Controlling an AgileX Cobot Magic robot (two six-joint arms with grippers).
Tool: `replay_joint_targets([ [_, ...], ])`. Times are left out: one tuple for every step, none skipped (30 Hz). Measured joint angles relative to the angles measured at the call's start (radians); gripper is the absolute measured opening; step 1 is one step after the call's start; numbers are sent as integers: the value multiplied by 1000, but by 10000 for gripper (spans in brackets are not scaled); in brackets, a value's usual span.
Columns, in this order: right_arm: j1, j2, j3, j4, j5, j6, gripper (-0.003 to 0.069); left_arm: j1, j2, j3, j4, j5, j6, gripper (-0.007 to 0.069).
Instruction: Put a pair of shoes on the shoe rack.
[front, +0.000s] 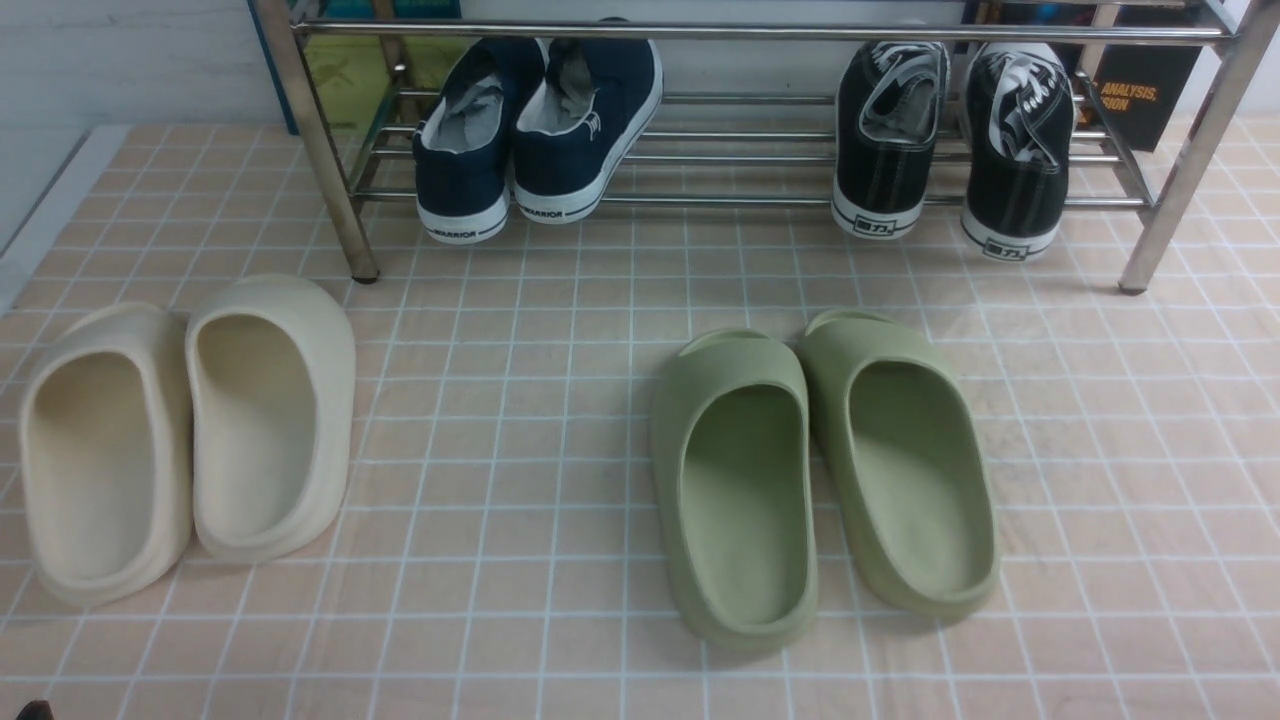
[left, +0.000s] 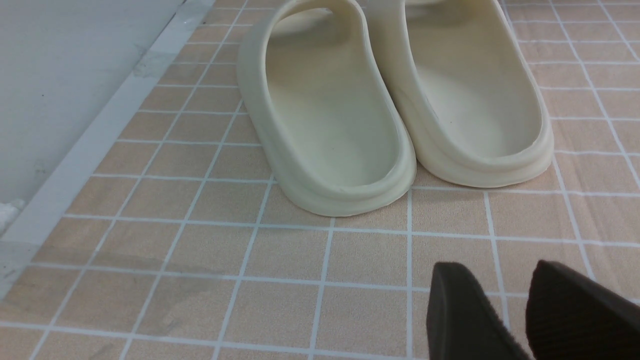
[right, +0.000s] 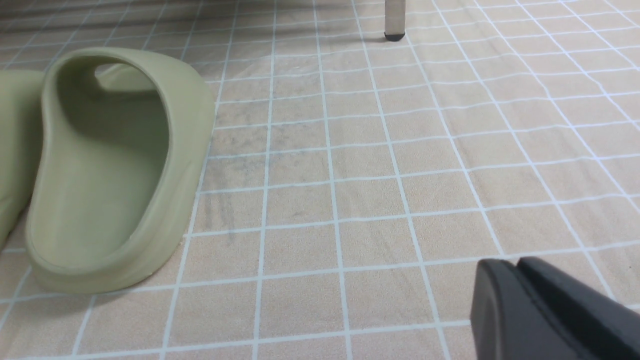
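On the lower rails of the shoe rack (front: 760, 200), near its right leg, the pair of shoes (front: 950, 145) already stood, so placing seemed done. Left fingers (left: 565, 310) stood apart, right fingers (right: 505, 305) almost together, both empty; withdrawing appeared next.

WARRIOR on navy sneaker (front: 585, 120) heel; "ANALYSIS" on black box (front: 1145, 95) behind shoe rack (front: 320, 150).
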Motion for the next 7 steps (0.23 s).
replay_joint_targets([
  [0, 0, 0, 0, 0, 0, 48, 0, 0, 0, 0, 0, 0, 237],
  [0, 0, 0, 0, 0, 0, 49, 0, 0, 0, 0, 0, 0, 237],
  [0, 0, 0, 0, 0, 0, 51, 0, 0, 0, 0, 0, 0, 237],
  [0, 0, 0, 0, 0, 0, 52, 0, 0, 0, 0, 0, 0, 237],
  [0, 0, 0, 0, 0, 0, 52, 0, 0, 0, 0, 0, 0, 237],
  [0, 0, 0, 0, 0, 0, 54, 0, 0, 0, 0, 0, 0, 237],
  [0, 0, 0, 0, 0, 0, 56, 0, 0, 0, 0, 0, 0, 237],
])
